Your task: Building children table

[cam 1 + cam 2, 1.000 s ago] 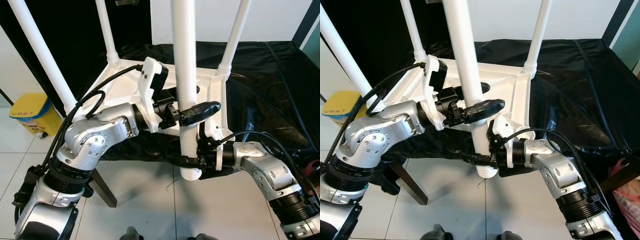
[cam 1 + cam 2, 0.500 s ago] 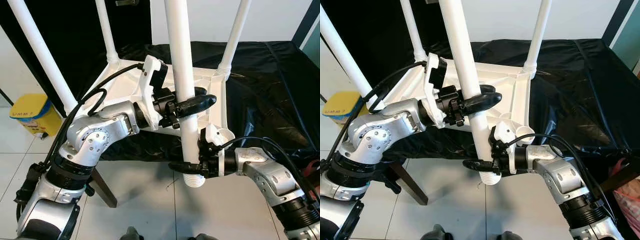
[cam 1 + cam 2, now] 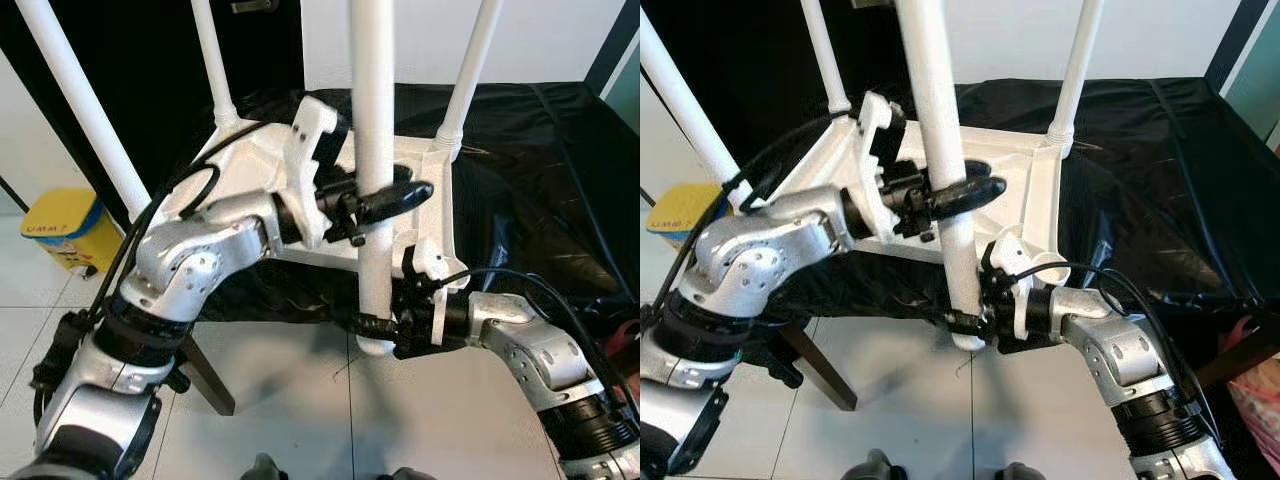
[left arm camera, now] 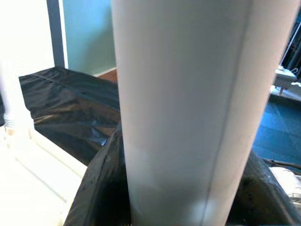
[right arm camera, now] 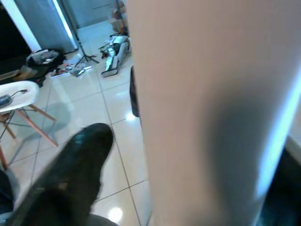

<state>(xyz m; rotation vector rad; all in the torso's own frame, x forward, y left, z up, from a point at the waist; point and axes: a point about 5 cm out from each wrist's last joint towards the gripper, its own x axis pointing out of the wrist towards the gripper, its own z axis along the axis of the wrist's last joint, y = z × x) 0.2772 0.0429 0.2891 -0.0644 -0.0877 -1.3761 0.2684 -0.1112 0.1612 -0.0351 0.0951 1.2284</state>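
Observation:
The white children's table (image 3: 250,165) lies upside down on a black-draped surface. Three white legs (image 3: 470,70) stand up from its corners. I hold the loose fourth leg (image 3: 372,100) upright at the near right corner, beside the empty round socket (image 3: 1040,268). My left gripper (image 3: 385,200) is shut around the leg's middle, and the leg (image 4: 183,108) sits between the fingers in the left wrist view. My right gripper (image 3: 375,325) is open around the leg's lower end, which hangs just below the table's edge. In the right wrist view, one black finger (image 5: 70,174) lies beside the leg (image 5: 211,117).
A yellow bin (image 3: 60,225) stands on the tiled floor at the left. The black cloth (image 3: 540,180) spreads to the right. A dark wooden support leg (image 3: 205,375) slants under the near left edge. A pink bag (image 3: 1255,385) sits at the far right.
The held leg has gone from tilted to upright. Its lower end has moved back toward the table's near corner, with both grippers still around it.

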